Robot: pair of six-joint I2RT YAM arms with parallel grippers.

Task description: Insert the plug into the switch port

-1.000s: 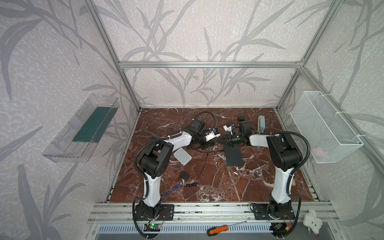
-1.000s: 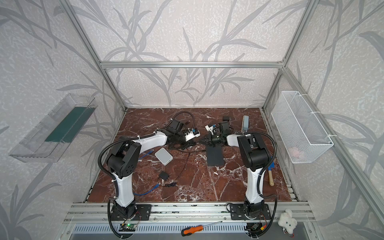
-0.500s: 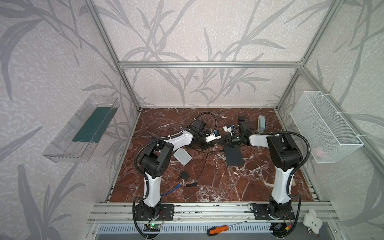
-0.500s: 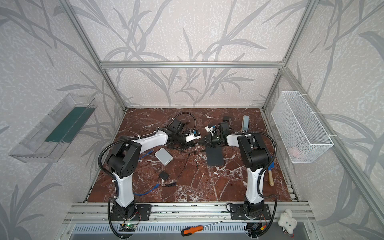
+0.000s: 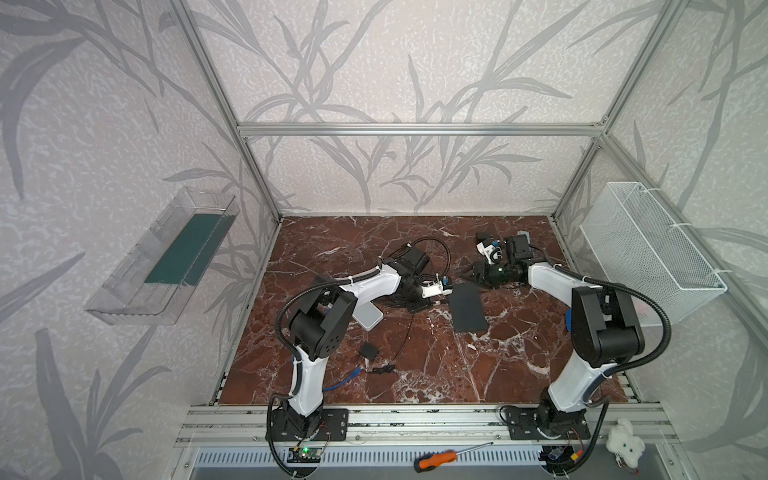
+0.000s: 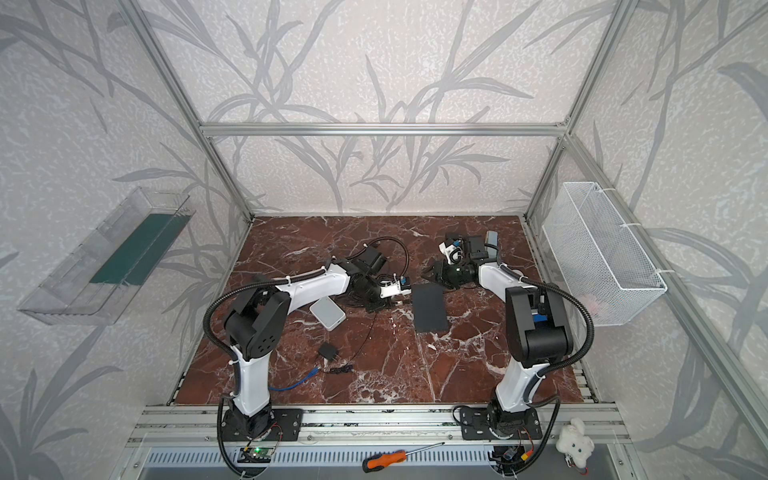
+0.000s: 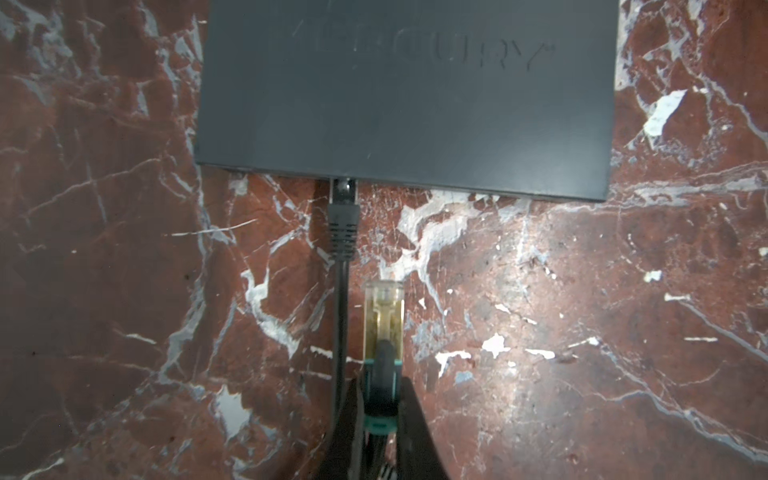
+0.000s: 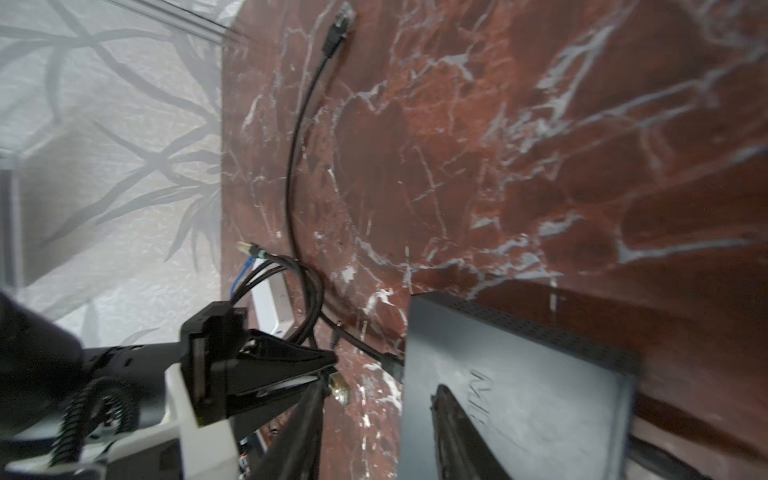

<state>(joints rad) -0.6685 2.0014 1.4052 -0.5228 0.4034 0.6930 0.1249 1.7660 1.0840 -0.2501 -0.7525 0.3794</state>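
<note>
**Bimanual cell, seen from above and from both wrists.** The left hand (image 7: 381, 392) is gripping the teal boot of a clear-tipped connector (image 7: 383, 316), with its fingers clamped tight on it. The connector is pointing at the left edge of the dark grey slab (image 7: 407, 95) and is stopping short of it, with bare desk (image 5: 519, 353) showing between them. Just beside the connector, a thicker black cable (image 7: 343, 224) is sitting plugged into that same edge.

The right hand (image 6: 433, 275) is hovering at the slab's far end with its fingers spread apart and nothing between them. In the right wrist view, one finger (image 8: 451, 432) is reaching over the slab's top.

The white box (image 5: 370, 319) is lying flat on the desk to the left of the slab, partly under the left forearm. The switch port on the slab is not showing clearly. Nearer than the box, the adapter block (image 5: 369, 351) is resting on the desk, with the thin black cord (image 5: 384, 369) bunched just beside it. Neither hand is touching them, and the plug at the cord's tip is too small to pick out. A blue cable (image 5: 343, 382) is trailing at the near left, and a screwdriver (image 5: 440, 459) is lying on the near rail.
</note>
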